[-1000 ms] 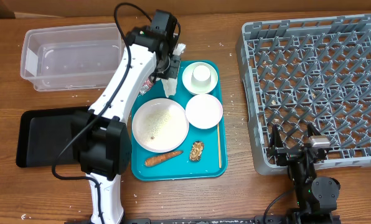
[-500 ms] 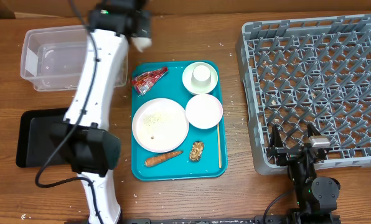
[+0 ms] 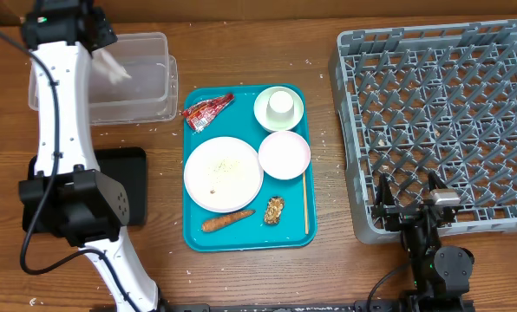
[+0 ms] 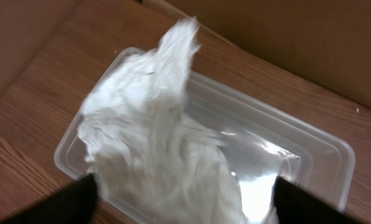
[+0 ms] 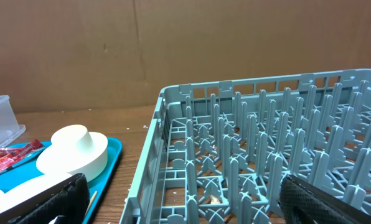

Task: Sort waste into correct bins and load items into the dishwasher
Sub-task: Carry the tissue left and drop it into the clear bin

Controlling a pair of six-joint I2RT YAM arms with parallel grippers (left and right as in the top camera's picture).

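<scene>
1. Left gripper (image 4: 182,202): above the clear tub (image 4: 297,140), which sits left of the teal tray (image 3: 289,234) at its far corner. Fingers spread wide.
2. Crumpled white napkin (image 4: 154,143): between those fingers over the tub. A gap shows on its right side. Cannot tell whether it touches the left finger.
3. Right gripper (image 5: 182,202): right of the teal tray, at the near edge of the grey dish rack (image 3: 432,104). Fingers wide apart, nothing between them.
4. On the teal tray:
   - red-and-white wrapper (image 3: 206,111), far left corner
   - large plate (image 3: 223,173) with rice grains
   - small white bowl (image 3: 284,155)
   - white cup (image 3: 280,104) inside another white bowl (image 3: 263,117)
   - carrot piece (image 3: 227,222) and brown lump (image 3: 274,210) near the front edge
   - chopsticks (image 3: 306,204) along the right rim
5. Black tray (image 3: 128,186): left of the teal tray, partly under the left arm.
</scene>
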